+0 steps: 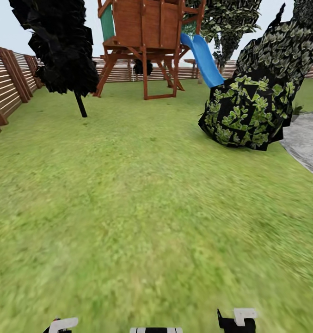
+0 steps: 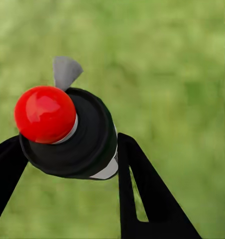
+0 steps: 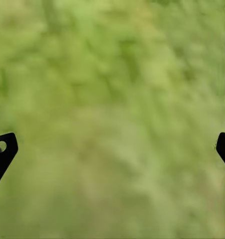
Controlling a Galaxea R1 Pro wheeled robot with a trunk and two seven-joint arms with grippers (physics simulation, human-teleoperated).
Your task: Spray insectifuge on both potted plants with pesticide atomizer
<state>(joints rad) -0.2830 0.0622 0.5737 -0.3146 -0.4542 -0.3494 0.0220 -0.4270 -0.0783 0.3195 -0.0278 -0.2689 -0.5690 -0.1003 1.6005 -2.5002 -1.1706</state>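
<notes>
Green lawn runs to a slatted wooden fence and a wooden play tower with a blue slide; no small leafy rosettes are visible, so their direction is unknown. Left gripper clamps the slim atomizer with dark end and red cap, seen end-on; right gripper is spread wide, empty

No text, label, brand, number or sign can be read in any of the views.
</notes>
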